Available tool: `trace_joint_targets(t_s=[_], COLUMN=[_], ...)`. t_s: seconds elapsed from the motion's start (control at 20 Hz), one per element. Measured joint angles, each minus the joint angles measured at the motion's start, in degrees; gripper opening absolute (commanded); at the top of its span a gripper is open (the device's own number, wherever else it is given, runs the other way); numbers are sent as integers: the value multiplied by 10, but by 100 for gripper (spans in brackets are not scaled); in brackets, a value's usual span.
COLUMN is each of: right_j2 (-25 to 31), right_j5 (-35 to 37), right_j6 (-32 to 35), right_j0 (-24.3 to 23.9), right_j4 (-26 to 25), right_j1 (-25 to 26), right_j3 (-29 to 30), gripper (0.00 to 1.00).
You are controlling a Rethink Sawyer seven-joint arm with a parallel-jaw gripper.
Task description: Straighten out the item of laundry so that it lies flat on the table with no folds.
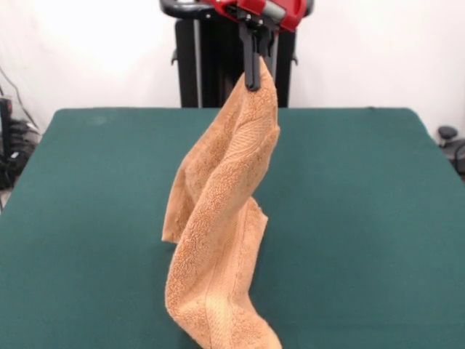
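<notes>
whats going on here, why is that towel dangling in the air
The robot arm's end effector is pinching one end of an orange-tan towel and holding it up above the green table. The towel hangs down twisted and folded along its length, with its lower part trailing onto the table near the front edge. It is not lying flat, so the straightening is not done yet.

Bright, even light washes out the white wall [87, 51]; focus is slightly soft overall.
</notes>
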Motion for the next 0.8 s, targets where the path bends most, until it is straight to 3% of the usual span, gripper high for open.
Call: trace_joint_targets(t_s=[0.4, 0.8], right_j2=[12, 79], right_j5=[3, 90], right_j6=[0, -2], right_j0=[-22, -113], right_j4=[0, 0], right_j1=[5, 44], right_j3=[22, 61], gripper=[0, 0])
